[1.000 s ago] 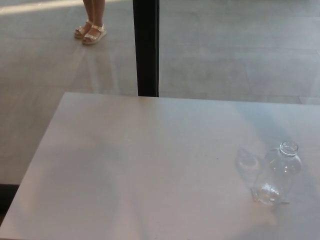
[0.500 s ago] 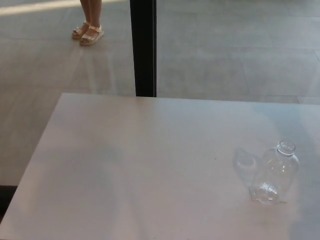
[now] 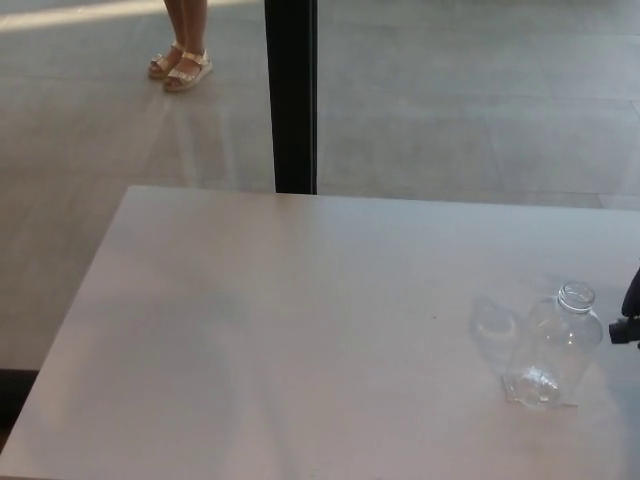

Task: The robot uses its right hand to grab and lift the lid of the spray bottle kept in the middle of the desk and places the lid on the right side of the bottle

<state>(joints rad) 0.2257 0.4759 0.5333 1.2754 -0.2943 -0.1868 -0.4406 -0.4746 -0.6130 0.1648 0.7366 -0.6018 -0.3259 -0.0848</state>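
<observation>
Now the right hand (image 3: 630, 312) edges in just right of the upright bottle (image 3: 556, 345) – grip state unclear – lid (image 3: 576, 296) nearest it

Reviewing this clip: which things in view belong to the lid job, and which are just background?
Job:
clear bottle, upright on the desk
its top
right hand, only an edge showing at picture right

Background:
black post
person's sandalled feet
tiled floor

Clear plastic bottle (image 3: 555, 345), matt desk (image 3: 280, 330)
</observation>
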